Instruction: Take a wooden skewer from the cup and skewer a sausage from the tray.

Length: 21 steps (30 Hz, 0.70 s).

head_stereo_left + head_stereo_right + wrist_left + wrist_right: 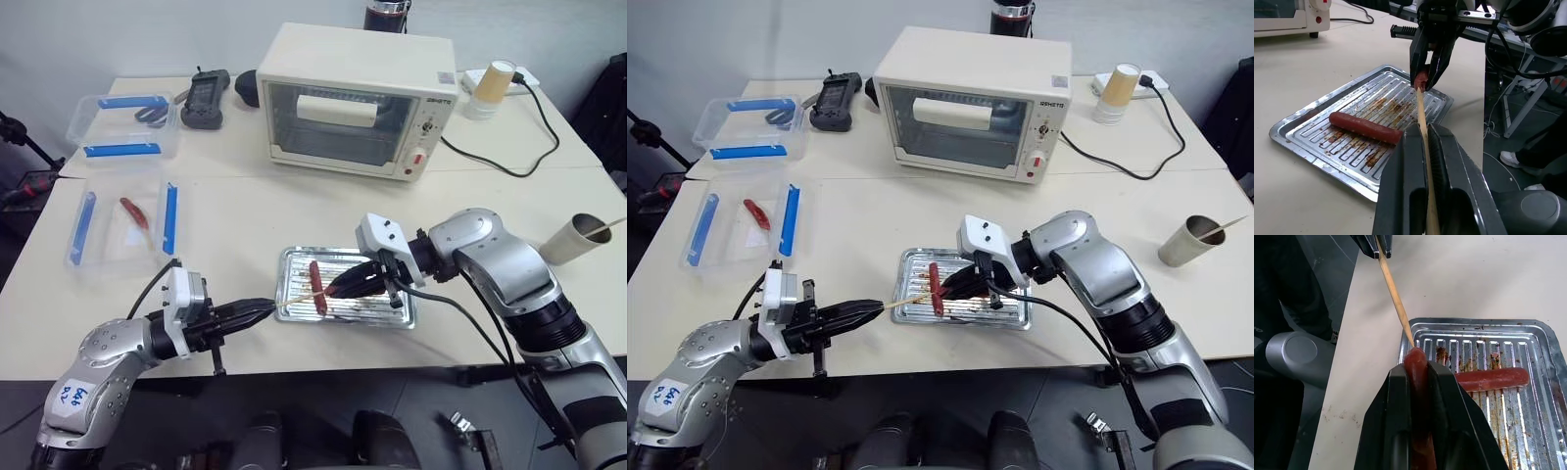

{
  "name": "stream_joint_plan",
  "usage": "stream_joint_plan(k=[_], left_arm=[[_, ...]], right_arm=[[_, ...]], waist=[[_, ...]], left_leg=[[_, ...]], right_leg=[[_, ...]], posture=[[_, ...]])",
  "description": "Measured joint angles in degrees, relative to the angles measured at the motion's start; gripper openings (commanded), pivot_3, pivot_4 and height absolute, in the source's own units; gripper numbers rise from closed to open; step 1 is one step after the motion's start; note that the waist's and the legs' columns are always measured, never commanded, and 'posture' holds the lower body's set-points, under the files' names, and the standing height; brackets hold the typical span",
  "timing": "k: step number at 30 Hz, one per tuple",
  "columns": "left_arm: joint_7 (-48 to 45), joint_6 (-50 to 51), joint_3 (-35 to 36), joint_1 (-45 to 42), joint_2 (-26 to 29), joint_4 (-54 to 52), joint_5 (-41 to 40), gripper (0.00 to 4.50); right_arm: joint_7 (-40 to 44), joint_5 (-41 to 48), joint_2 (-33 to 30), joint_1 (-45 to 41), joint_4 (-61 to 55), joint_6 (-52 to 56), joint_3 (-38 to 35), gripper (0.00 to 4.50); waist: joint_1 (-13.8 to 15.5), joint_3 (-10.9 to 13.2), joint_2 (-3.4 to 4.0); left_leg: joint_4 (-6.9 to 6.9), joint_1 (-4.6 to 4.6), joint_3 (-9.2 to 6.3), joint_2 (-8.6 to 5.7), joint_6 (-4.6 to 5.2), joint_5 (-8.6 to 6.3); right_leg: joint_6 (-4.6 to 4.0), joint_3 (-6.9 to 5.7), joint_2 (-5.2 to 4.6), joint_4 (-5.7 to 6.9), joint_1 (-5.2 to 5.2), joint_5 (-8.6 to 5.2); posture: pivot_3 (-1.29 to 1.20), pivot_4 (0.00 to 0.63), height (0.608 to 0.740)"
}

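My left gripper [263, 309] is shut on the wooden skewer [1423, 128], which points level towards the right. The skewer's tip meets the end of the sausage [1416, 366]. That reddish-brown sausage is clamped lengthwise in my right gripper [340, 286], just above the metal tray [404, 319]. A second sausage [314, 284] lies on the tray's ridged, greasy bottom. The grey-olive cup [574, 239] stands far right on the table with another skewer [609, 225] leaning in it.
A cream toaster oven [358, 98] stands behind the tray, its cable running right. Clear boxes with blue clips [88, 230] sit at the left, one holding a red piece [134, 212]. A tan-and-white cup [496, 83] and a black handset [204, 98] are at the back.
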Motion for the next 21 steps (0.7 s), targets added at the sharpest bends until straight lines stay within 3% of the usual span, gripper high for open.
stream_joint_plan(k=[21], left_arm=[[-0.2, 0.1, -1.2, -0.3, -0.1, 0.5, 0.3, 0.00]], right_arm=[[0.3, -0.3, 0.0, 0.0, 0.9, 0.2, 0.3, 0.38]], waist=[[0.0, 0.0, 0.00]], left_leg=[[0.00, 0.00, 0.00, 0.00, 0.00, 0.00]], right_leg=[[0.00, 0.00, 0.00, -0.02, 0.00, 0.00]], posture=[[0.00, 0.150, 0.740]])
